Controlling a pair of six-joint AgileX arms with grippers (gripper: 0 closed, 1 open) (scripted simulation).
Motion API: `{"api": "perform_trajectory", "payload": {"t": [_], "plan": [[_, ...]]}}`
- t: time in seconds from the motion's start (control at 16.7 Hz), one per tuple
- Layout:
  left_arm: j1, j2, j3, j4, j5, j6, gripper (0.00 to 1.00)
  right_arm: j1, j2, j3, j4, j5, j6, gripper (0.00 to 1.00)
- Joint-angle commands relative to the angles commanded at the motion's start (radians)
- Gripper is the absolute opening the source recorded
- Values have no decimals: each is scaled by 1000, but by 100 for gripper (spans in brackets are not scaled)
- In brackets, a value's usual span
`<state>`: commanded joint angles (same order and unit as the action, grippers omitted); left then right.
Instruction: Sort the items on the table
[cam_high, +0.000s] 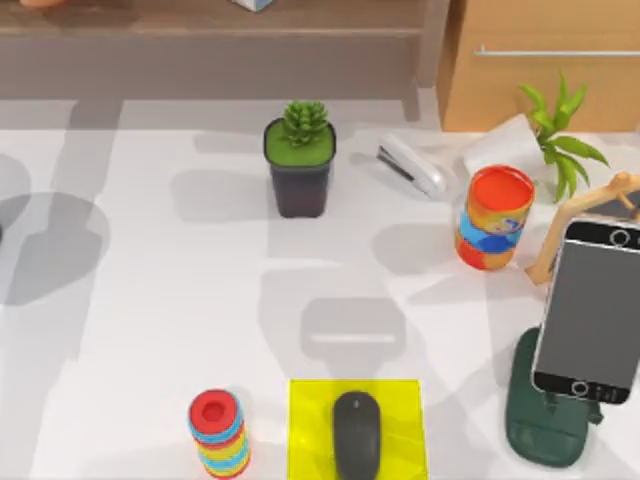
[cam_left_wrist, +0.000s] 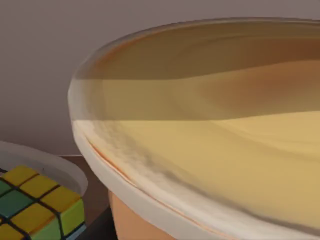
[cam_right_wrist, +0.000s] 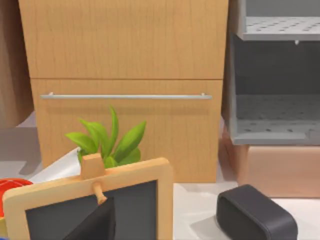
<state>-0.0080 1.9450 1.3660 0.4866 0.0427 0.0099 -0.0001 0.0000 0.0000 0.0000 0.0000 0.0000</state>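
Note:
A dark grey mouse (cam_high: 357, 433) lies on a yellow pad (cam_high: 305, 400) at the table's (cam_high: 150, 330) front middle. At the right, the silver-edged smartphone (cam_high: 590, 310) leans, screen up, on a dark green stand (cam_high: 540, 430). The tan coffee cup's lid (cam_left_wrist: 210, 150) sits very close under my left wrist camera, with a greyish wall behind it. My right wrist camera sits low behind a wood-framed black board (cam_right_wrist: 100, 200) and faces the cabinet (cam_right_wrist: 125, 50). A dark wedge (cam_right_wrist: 95, 225) crosses the board's lower part; I cannot tell what it is.
On the table stand a potted succulent (cam_high: 300, 160), a white stapler (cam_high: 412, 165), a colourful can (cam_high: 494, 217), a leafy plant (cam_high: 560, 135) and a ring stack (cam_high: 218, 432). A colour cube (cam_left_wrist: 35, 207) lies beside the cup. A dark box (cam_right_wrist: 255, 217) rests near the cabinet.

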Motion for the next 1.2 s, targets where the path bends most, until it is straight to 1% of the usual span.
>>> {"api": "perform_trajectory", "payload": {"t": [0.48,1.2], "plan": [[3,4,3,0,1,-1,0,0,0,0,0,0,0,100],[3,4,3,0,1,-1,90,0,0,0,0,0,0,100]]}}
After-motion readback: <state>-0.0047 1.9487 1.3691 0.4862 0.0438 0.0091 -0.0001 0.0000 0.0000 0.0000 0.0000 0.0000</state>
